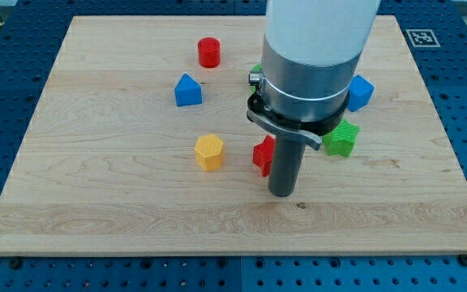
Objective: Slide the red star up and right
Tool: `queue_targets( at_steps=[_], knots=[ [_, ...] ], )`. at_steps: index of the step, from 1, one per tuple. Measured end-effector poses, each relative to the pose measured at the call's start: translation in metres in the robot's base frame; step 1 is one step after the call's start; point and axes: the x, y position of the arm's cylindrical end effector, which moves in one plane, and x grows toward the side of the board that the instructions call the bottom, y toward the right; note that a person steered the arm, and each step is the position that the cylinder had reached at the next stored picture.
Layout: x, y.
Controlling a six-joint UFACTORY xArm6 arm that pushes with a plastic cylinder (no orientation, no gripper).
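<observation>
Wooden board [96, 203] with coloured blocks, rod lowered near the middle

Item: red star [263, 154], near the board's middle, partly hidden behind the rod; my tip [282, 193] stands at the star's lower right, just beside it, contact not clear. End effector: a plain rod with no jaws, holding nothing. Yellow hexagon block [209, 152] to the star's left, apart from it. Blue house-shaped block [188, 90] above the yellow one. Red cylinder [209, 52] toward the view's top. Green star [340, 139] to the right of the rod, partly covered by the arm. Blue block [361, 92] above it, shape partly hidden. A green sliver [255, 70] shows at the arm's left edge, shape not readable
</observation>
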Motion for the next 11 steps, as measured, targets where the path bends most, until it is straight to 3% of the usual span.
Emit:
queue_targets(
  at_steps=[2, 4, 11],
  knots=[
    [-0.013, -0.054],
    [-0.017, -0.048],
    [-0.053, 0.057]
  ],
)
